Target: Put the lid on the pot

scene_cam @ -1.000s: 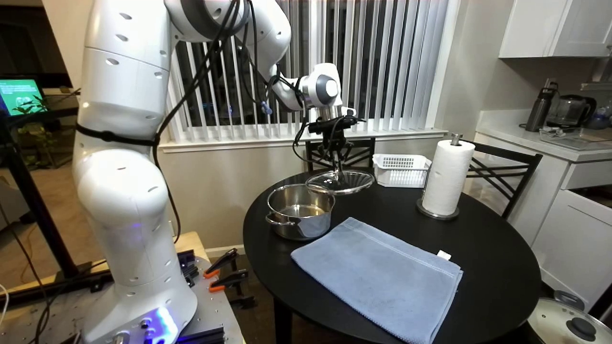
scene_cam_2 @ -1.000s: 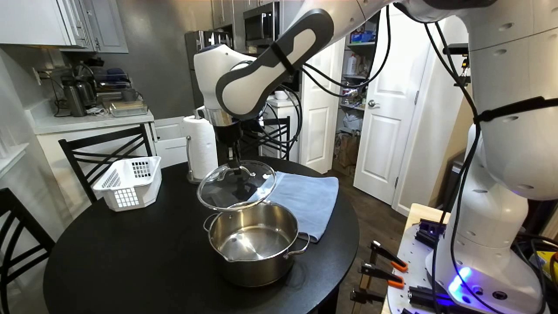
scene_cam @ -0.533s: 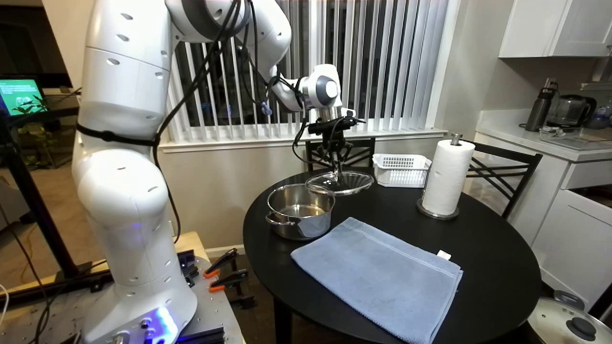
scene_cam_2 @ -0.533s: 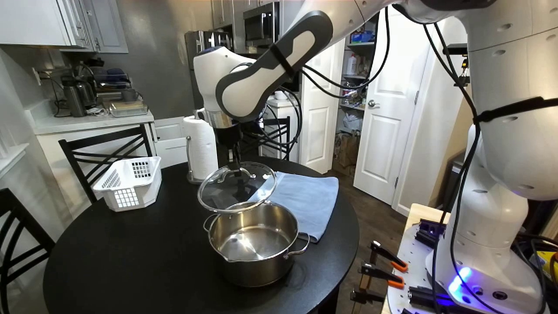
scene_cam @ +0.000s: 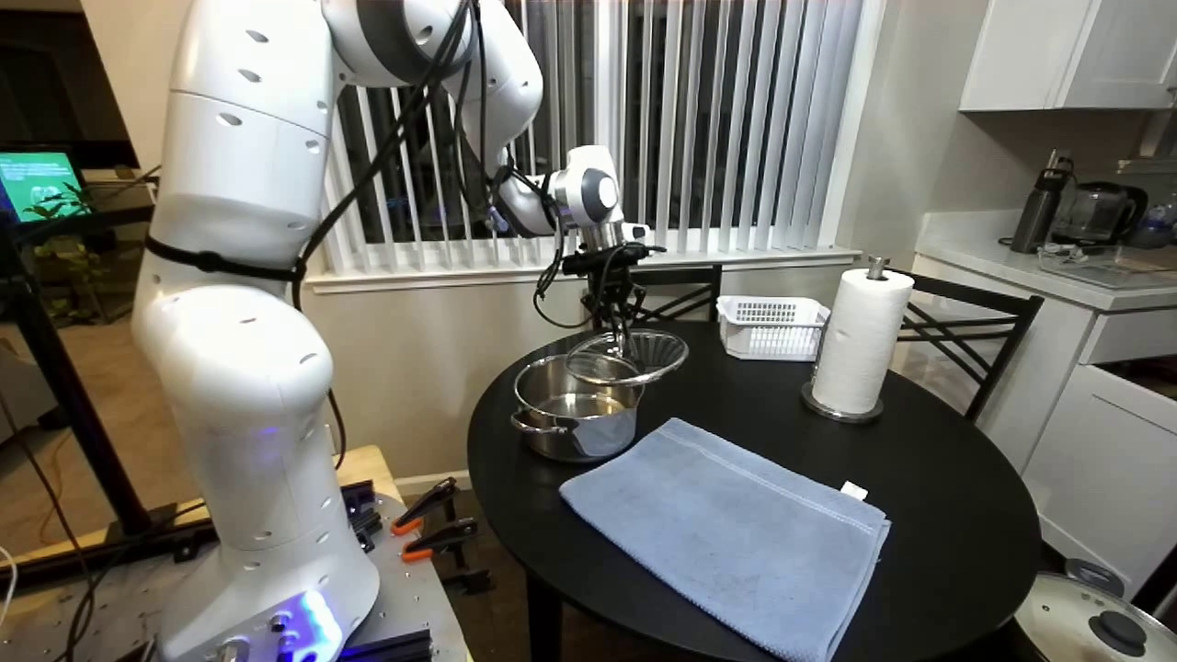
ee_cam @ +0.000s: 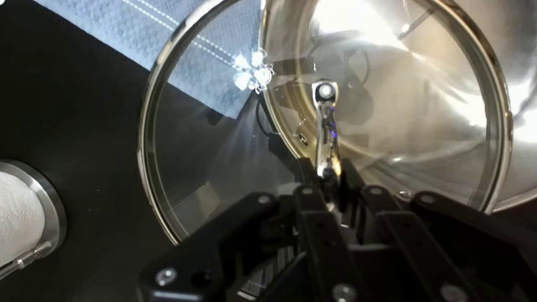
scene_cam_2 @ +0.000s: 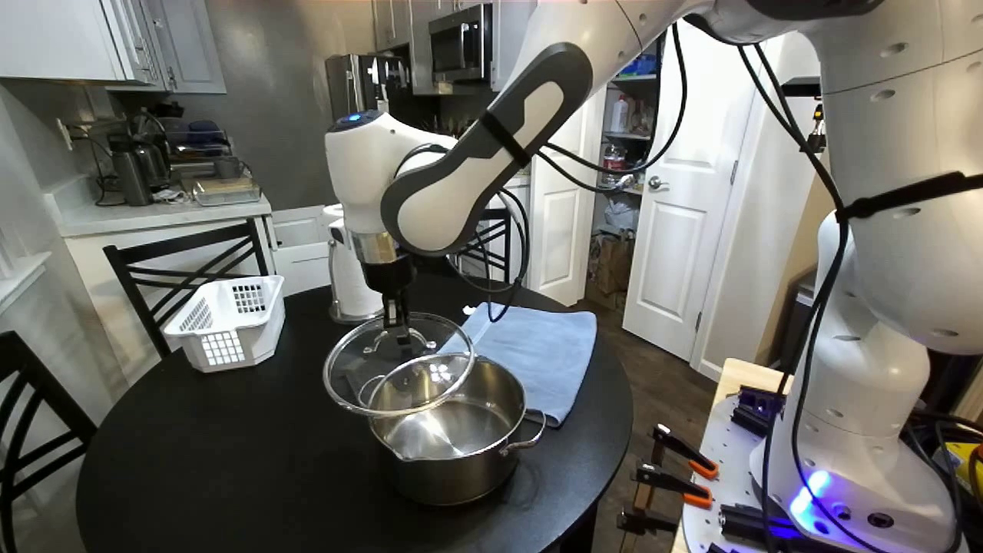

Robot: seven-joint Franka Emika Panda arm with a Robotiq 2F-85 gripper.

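I judge this alignment: my gripper [ee_cam: 328, 165] pinches the handle [ee_cam: 327, 130], and the lid [scene_cam_2: 399, 380] needs centring over the pot [scene_cam_2: 461, 476] near the table edge [scene_cam_2: 595, 453].

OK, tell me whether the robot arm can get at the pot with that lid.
Probably yes: the gripper holds the lid by its handle, partly over the open pot, and nothing visible stands between lid and pot. Any gap is hard to judge.

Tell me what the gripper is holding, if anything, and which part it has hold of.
The gripper holds the glass lid by the shiny arched handle on top, jaws closed on it roughly midway along.
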